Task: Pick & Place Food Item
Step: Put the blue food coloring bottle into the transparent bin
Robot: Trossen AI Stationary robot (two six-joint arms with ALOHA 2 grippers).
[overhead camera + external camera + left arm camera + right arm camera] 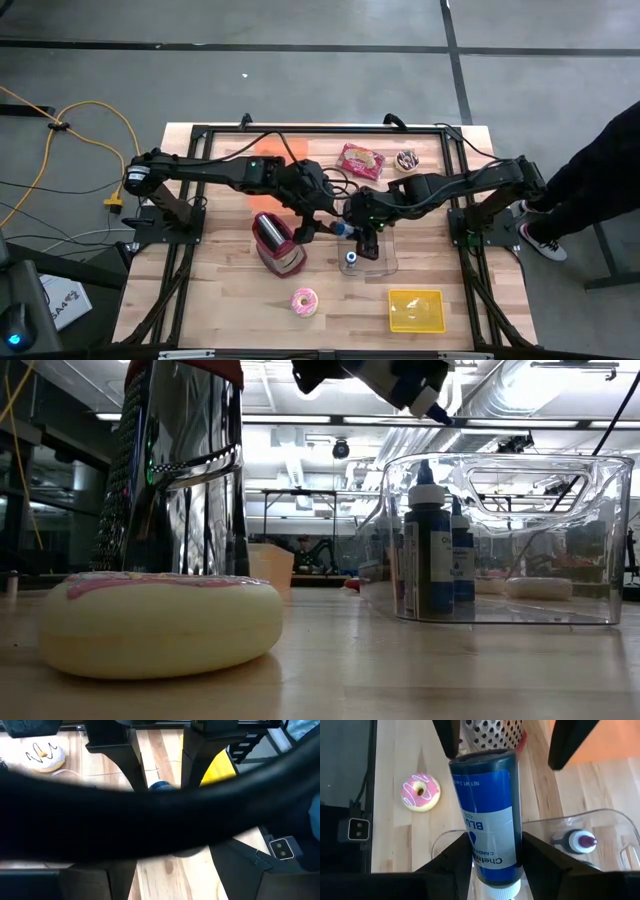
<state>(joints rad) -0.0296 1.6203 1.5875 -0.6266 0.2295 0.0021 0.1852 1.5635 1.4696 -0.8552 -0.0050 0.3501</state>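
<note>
**Blue bottle held above the clear bin**

My right gripper (490, 855) is clenched on a blue bottle (487, 815), holding it over the clear bin (378, 262), where another blue bottle (430, 550) stands upright. My left gripper (318, 226) hangs just beside, fingers spread and empty. The pink donut (304, 301) lies on the table (220, 290) near the red grater (277, 243).

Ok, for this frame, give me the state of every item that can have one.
Blue bottle: held by the right end effector, lifted over the clear bin.
Second bottle: upright inside the bin, capped.
Left end effector: open, holding nothing.
Pink donut: flat on the table.
Yellow container: empty.
</note>
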